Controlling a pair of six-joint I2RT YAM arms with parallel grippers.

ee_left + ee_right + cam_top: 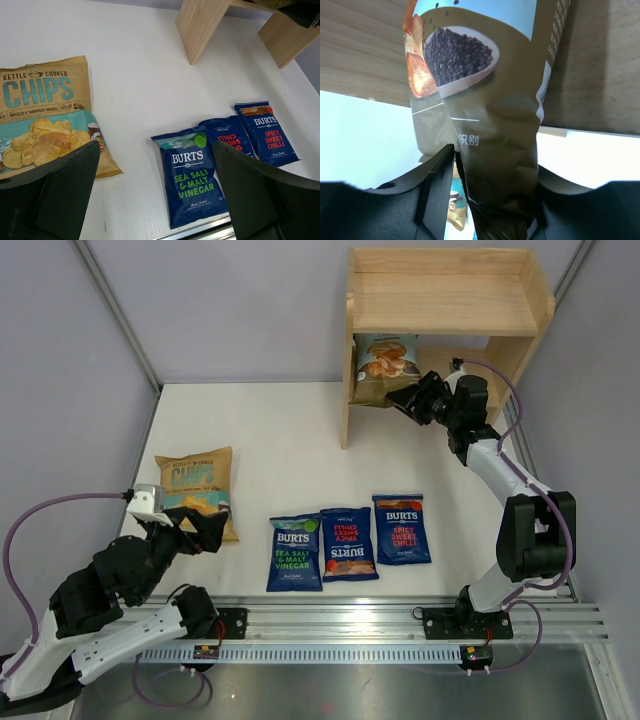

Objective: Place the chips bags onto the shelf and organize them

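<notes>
The light-blue-and-olive chips bag (383, 365) stands upright in the lower tier of the light wood shelf (445, 300). My right gripper (408, 398) is part open around its lower right part. In the right wrist view the bag (480, 75) fills the space between the gripper's (492, 160) fingers. The tan-and-teal CHIPS bag (195, 490) lies flat at the left. Three dark-blue BURTS bags (295, 552), (348, 543), (402, 528) lie in a row near the front. My left gripper (205, 525) is open and empty, hovering by the CHIPS bag's (45, 110) near right corner, left of the sea salt bag (192, 175).
The shelf's top tier holds nothing. A metal rail (400, 625) runs along the table's front edge. Grey walls close in the left, back and right sides. The shelf's left side panel (346, 390) stands on the table.
</notes>
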